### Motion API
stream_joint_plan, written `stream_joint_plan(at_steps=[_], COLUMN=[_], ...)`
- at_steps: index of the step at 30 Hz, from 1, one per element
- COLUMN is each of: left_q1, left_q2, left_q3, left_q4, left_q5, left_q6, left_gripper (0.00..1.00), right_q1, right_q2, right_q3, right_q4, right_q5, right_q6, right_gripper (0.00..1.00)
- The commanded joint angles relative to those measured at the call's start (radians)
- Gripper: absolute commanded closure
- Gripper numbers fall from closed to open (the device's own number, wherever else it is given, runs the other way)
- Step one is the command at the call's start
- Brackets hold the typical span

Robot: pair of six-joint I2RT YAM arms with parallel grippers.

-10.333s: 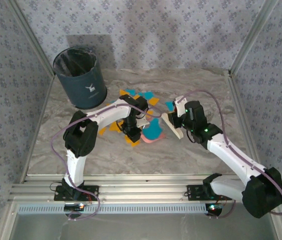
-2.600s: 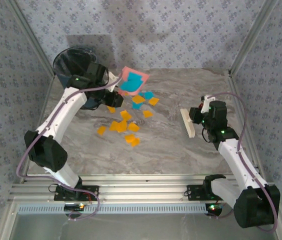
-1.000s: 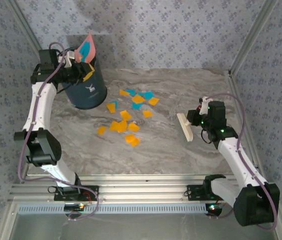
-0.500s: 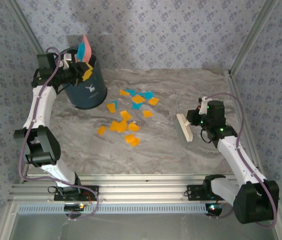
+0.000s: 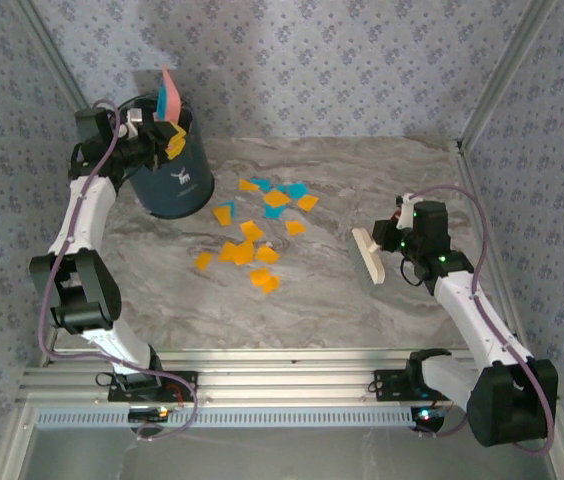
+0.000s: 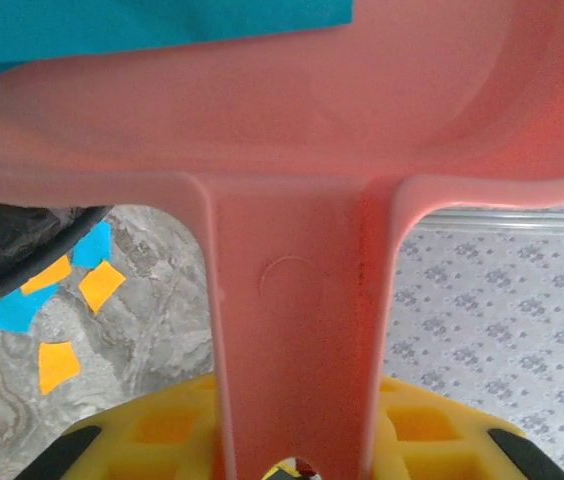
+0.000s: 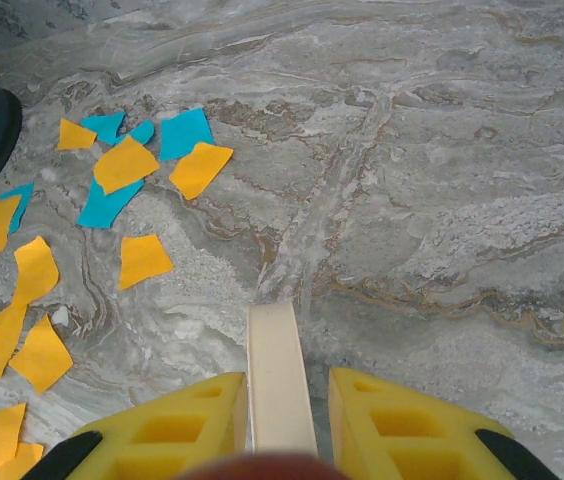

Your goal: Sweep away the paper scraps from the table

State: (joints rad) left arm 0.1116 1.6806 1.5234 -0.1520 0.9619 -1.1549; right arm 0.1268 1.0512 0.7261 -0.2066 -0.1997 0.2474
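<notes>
Clamps the left pincer (image 6: 297, 445) on the dustpan (image 6: 292, 130) stem, yellow fingers (image 6: 432, 440) tight on either side. Holds the pan tipped steeply above the bin (image 5: 175, 175), with cyan paper (image 6: 152, 20) lying against its floor (clinging there or about to slide, hard to tell). Grips a cream brush (image 7: 278, 370) in the right pincer (image 7: 280, 425), closed on its handle, low over the worktop (image 5: 312, 300) to the right of the mess; touching or not, cannot tell. Leaves the scraps (image 5: 250, 245) strewn mid-worktop between bin and brush: mostly orange, a few cyan at the far side, flat, loosely clustered, some overlapping. Expect near-weightless, limp, slippery paper, likely to flutter or slip under the brush rather than roll. No sense pinching singly, then: better to push low and slow with the brush edge, herding toward a pan lip pressed flat on the worktop. Far from done, judging by that spread.
</notes>
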Motion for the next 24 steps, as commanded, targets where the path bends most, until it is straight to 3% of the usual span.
stream_joint_plan(at_steps=[1, 24], left_q1=[0.008, 0.008], left_q2=[-0.045, -0.077], left_q3=[-0.015, -0.131], left_q4=[0.119, 0.456], left_q5=[0.032, 0.034], left_q6=[-0.073, -0.379], left_gripper=[1.00, 1.00], right_q1=[0.007, 0.014], right_q2=[0.001, 0.007], right_q3=[0.033, 0.033], right_q4=[0.017, 0.022], right_q5=[-0.010, -0.007], right_q6=[0.016, 0.013], right_gripper=[1.00, 1.00])
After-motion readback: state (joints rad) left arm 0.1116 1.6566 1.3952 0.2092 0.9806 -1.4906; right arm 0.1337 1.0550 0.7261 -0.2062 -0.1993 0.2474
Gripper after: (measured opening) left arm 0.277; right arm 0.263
